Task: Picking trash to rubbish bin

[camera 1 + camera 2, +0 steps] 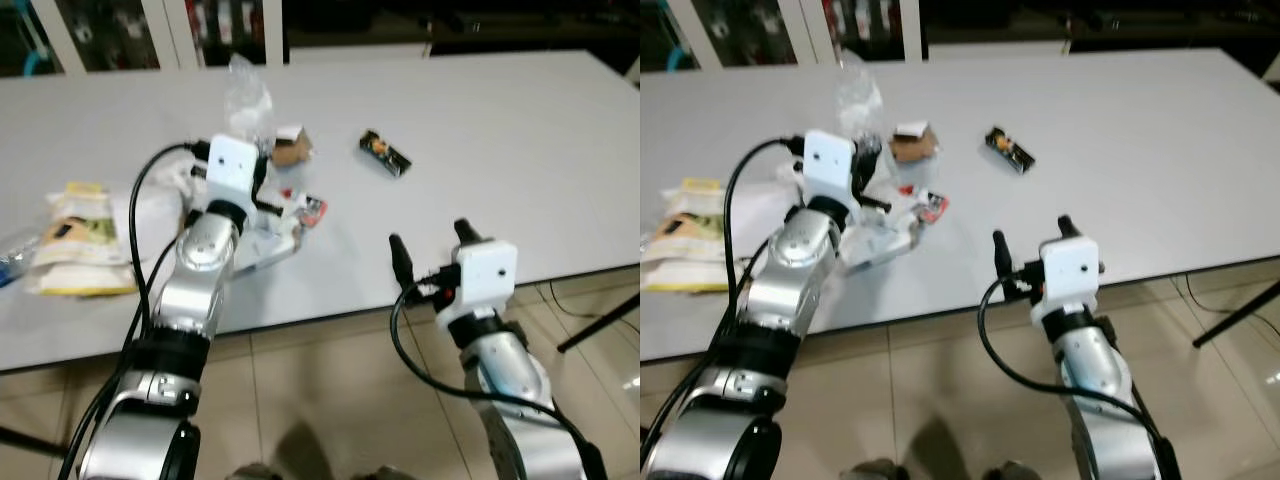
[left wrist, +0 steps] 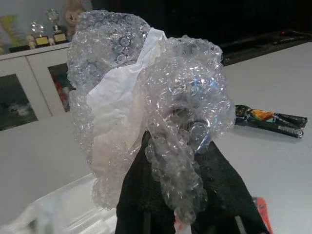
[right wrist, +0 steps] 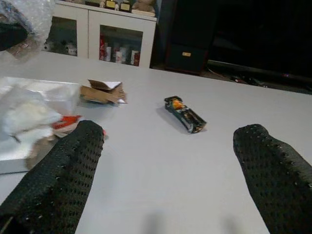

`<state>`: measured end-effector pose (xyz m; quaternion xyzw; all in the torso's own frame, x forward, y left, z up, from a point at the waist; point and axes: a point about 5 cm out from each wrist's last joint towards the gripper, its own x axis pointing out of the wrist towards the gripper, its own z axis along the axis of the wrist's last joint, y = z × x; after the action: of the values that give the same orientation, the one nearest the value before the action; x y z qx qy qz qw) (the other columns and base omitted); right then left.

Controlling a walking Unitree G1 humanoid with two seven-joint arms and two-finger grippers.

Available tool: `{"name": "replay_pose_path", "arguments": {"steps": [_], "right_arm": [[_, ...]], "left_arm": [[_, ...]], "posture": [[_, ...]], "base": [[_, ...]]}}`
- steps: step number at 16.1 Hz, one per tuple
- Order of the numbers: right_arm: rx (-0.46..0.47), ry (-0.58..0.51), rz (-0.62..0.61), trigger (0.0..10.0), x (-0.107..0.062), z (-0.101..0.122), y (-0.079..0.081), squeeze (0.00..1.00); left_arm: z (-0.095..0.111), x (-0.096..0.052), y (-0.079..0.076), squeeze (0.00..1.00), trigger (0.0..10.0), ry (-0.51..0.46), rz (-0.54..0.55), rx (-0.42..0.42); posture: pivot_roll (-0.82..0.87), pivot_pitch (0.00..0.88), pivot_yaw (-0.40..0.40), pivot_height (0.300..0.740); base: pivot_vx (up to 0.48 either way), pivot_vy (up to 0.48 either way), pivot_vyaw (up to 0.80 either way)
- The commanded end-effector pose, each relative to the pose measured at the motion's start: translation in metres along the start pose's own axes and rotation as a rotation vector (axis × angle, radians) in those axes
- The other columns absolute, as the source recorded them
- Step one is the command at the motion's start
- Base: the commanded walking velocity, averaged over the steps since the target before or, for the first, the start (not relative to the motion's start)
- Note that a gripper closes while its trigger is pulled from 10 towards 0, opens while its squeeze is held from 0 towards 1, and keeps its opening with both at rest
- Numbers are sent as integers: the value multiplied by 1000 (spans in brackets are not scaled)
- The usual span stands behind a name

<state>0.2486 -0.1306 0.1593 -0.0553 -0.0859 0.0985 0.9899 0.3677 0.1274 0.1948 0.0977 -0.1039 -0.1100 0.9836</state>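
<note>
**A:** Holding something on the left side?

**B:** Yes, left gripper (image 2: 183, 195) is clamping a wad of bubble wrap (image 2: 146, 107) with a strip of white paper (image 2: 117, 92) tucked into it, fingers closed on the lower end, wad sticking up above the white table (image 1: 520, 130)

**A:** Where's that sitting over the table?

**B:** Hanging above the clutter near the table's front-left part: a clear plastic tray (image 1: 262, 240), a red-and-white wrapper (image 1: 312, 208) just beside it, a torn brown cardboard piece (image 1: 290, 148) a bit farther back

**A:** Right side doing anything?

**B:** Right gripper (image 3: 170, 180) is hovering at the table's near edge, fingers spread wide apart, gripping nothing

**A:** What's it facing?

**B:** Dark snack bar wrapper (image 3: 185, 114) is lying flat on the table ahead of it, well apart from the fingers and off to the right of the cardboard piece

**A:** Other trash?

**B:** Yellow-and-white food packets (image 1: 78, 240) are lying flat at the far left of the table, apart from the tray pile. No bin that I can make out
</note>
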Motion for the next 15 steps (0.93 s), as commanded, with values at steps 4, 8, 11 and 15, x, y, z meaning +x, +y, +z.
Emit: {"name": "replay_pose_path", "arguments": {"steps": [4,8,11,15], "right_arm": [[-33,-8,-9,10000,0,4,-5,0],[-29,-5,0,10000,0,4,-3,0],[-26,-2,4,10000,0,3,-1,0],[-23,-3,7,10000,0,4,1,0]], "left_arm": [[-1,-1,-11,0,10000,9,-40,-1],[-2,-1,-10,0,10000,14,-37,0],[-2,-2,-10,0,10000,13,-32,1],[-1,-2,-9,0,10000,2,-27,-14]], "posture": [[184,131,-27,740],[185,131,-27,740],[185,131,-27,740],[185,131,-27,740]], "base": [[480,0,0],[480,0,0],[480,0,0],[212,0,0]]}}
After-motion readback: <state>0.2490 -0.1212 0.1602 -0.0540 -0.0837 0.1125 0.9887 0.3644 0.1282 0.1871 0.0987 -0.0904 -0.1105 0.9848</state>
